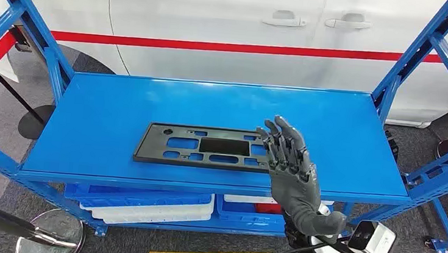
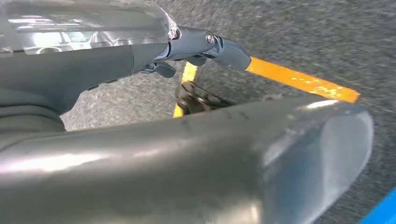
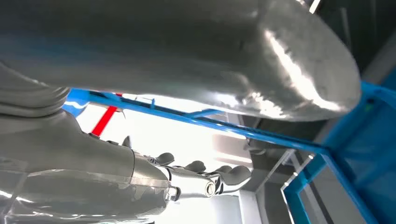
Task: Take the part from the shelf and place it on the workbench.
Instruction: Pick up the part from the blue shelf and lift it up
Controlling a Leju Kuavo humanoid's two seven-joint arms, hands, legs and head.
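One part point(image 1: 204, 146) near shelf point(image 1: 107, 101) front edge | right robot hand point(image 1: 288, 169) over its end — fingers apart

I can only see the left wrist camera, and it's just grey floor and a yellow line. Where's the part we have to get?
Observer: In the head view, the flat black part lies on the top deck of the blue shelf, near its front edge.
Operator: Is anything holding it yet?
Observer: No. The right hand is raised in front of the part's right end with its fingers apart and nothing in it. I cannot tell whether it touches the part.
Operator: What's behind the shelf?
Observer: A white car with a red barrier belt in front of it.
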